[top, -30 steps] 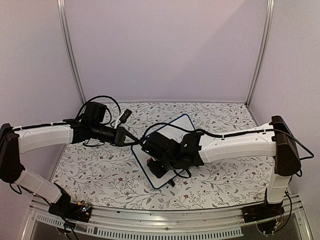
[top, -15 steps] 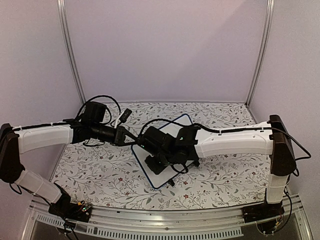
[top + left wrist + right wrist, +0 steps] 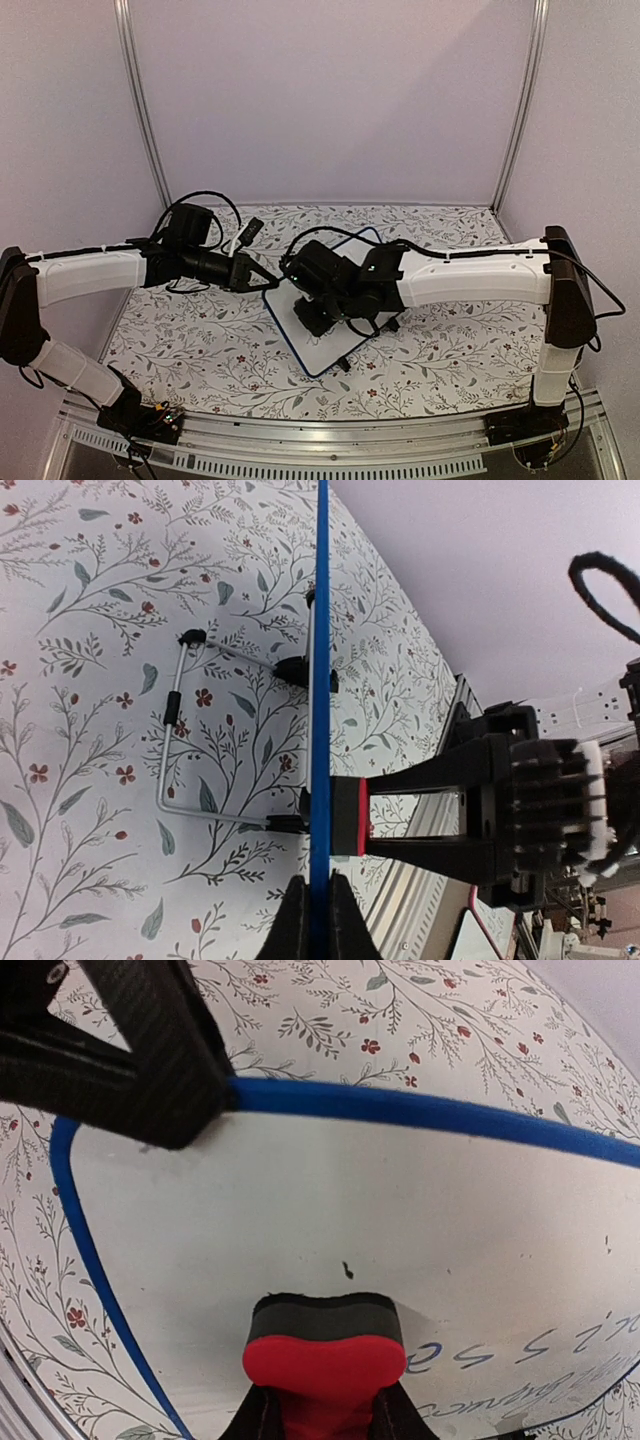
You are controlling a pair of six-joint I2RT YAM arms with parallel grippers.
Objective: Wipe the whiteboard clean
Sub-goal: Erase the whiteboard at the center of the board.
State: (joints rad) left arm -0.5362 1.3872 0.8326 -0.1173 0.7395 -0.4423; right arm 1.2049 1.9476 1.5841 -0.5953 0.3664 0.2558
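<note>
Whiteboard sits mid-table between the two arms, propped on a wire stand.

Hidden / unclear:
- From above, the right gripper and its wrist cover the board's upper middle. The fingers and whatever they hold can't be seen there.
- Left wrist view sees the board edge-on only, a thin blue line. The face isn't visible from that side, and the board's top and bottom run out of frame.
- Right wrist view cuts off the board's right end and lower edge.
- Stand shows only from behind, in the left wrist view.

Grips:
- Left gripper is clamped on the blue frame at the board's left edge, one finger on each side. One finger shows big and dark in the right wrist view.
- Right gripper is closed on a red block. The block's dark pad is pressed flat against the white face. The side view confirms contact.

Writing:
- Blue handwriting at lower right of the block, upside down to the camera and partly cut off. I can't read it.
- Small black speck just above the pad.
- Rest of the visible face is plain white.
- No brand or label is legible anywhere.
</note>
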